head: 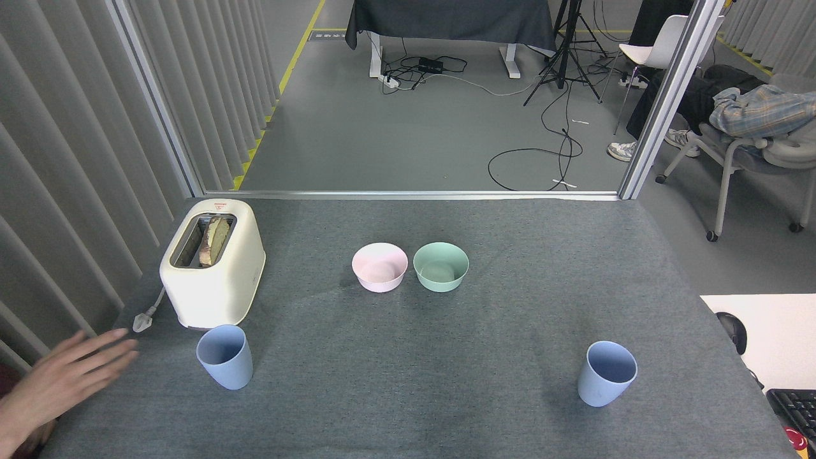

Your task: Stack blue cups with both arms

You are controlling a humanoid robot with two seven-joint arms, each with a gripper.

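Note:
Two pale blue cups stand upright and far apart on the grey table. One blue cup is at the near left, just in front of the toaster. The other blue cup is at the near right. Both are open side up and look empty. Neither of my arms nor grippers shows in the head view.
A cream toaster with bread in its slot sits at the left. A pink bowl and a green bowl stand side by side mid-table. A person's hand reaches over the table's left edge near the left cup.

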